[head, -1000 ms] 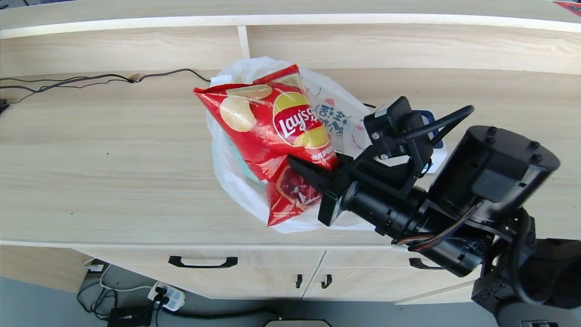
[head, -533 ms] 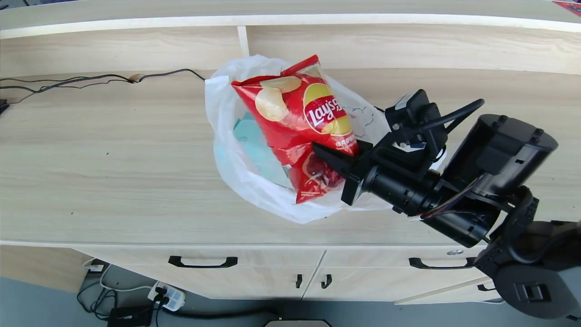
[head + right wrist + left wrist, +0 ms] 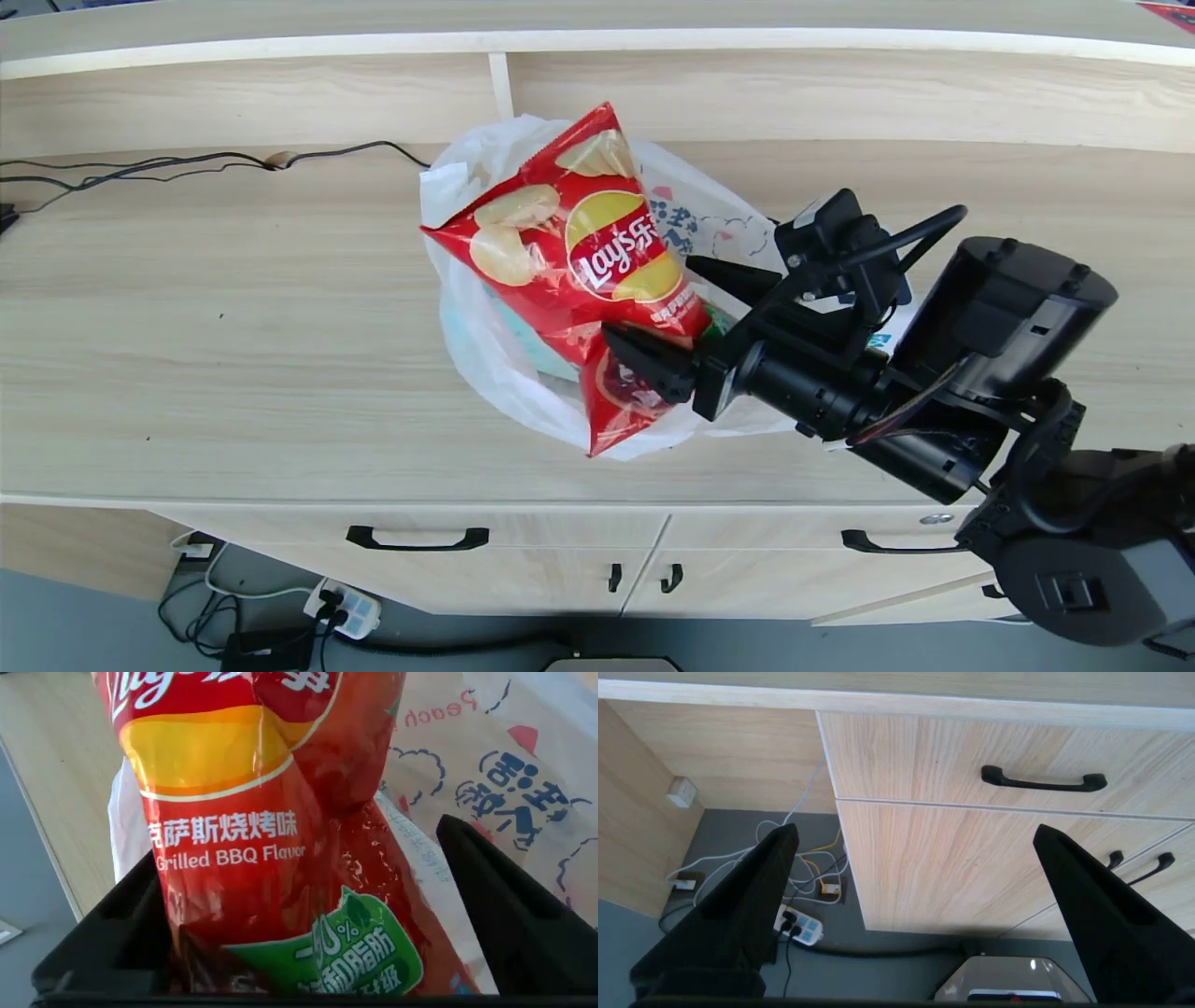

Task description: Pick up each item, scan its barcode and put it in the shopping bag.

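Mid-frame, the right end effector (image 3: 656,306) releases the chip bag (image 3: 579,271) over the shopping bag (image 3: 492,378), which holds a teal item (image 3: 515,327), so seemingly only drawing back remains.

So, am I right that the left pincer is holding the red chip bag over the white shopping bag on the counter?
Not quite: the right pincer is letting go of the red chip bag over the white shopping bag on the counter, as the head view shows. The left pincer hangs open by the drawers.
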Tool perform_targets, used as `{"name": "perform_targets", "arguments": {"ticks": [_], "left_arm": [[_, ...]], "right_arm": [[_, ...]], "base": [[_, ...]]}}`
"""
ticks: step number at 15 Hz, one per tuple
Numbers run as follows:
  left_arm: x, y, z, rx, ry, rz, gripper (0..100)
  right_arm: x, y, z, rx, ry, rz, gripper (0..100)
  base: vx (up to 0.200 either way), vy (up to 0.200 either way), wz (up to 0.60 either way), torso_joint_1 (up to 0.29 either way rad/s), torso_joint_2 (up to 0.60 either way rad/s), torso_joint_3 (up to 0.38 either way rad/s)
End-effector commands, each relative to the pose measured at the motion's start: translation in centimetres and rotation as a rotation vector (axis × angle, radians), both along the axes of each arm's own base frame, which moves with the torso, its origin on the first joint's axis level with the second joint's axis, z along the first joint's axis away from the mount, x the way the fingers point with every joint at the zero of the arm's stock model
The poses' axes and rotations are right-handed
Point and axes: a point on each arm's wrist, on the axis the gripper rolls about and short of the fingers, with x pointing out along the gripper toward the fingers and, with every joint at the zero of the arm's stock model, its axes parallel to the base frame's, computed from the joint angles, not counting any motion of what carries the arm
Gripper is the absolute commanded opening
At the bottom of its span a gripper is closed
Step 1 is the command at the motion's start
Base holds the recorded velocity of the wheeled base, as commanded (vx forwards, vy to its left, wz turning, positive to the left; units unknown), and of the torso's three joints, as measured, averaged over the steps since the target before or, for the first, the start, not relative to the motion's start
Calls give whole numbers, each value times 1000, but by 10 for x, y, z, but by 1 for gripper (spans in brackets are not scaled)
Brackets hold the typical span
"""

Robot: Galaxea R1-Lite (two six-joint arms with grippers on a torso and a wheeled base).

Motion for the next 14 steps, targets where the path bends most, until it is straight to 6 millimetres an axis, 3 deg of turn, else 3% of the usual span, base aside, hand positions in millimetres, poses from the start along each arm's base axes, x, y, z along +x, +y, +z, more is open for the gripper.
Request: {"name": "perform_targets", "arguments": {"ticks": [1, 5, 8, 11, 14], "left_arm": [[0, 0, 0, 0, -1, 0, 100], [0, 0, 0, 0, -1, 0, 100], [0, 0, 0, 0, -1, 0, 100], [0, 0, 0, 0, -1, 0, 100], [0, 0, 0, 0, -1, 0, 100]], "right_arm": [[5, 4, 10, 25, -32, 2, 100], [29, 25, 22, 87, -66, 11, 100], [32, 25, 19, 82, -60, 6, 100], [58, -8, 22, 81, -78, -113, 100], [68, -24, 32, 95, -113, -153, 100]], "base": [[0, 0, 0, 0, 0, 0], [0, 0, 0, 0, 0, 0], [0, 0, 0, 0, 0, 0], [0, 0, 0, 0, 0, 0], [0, 0, 0, 0, 0, 0]]}}
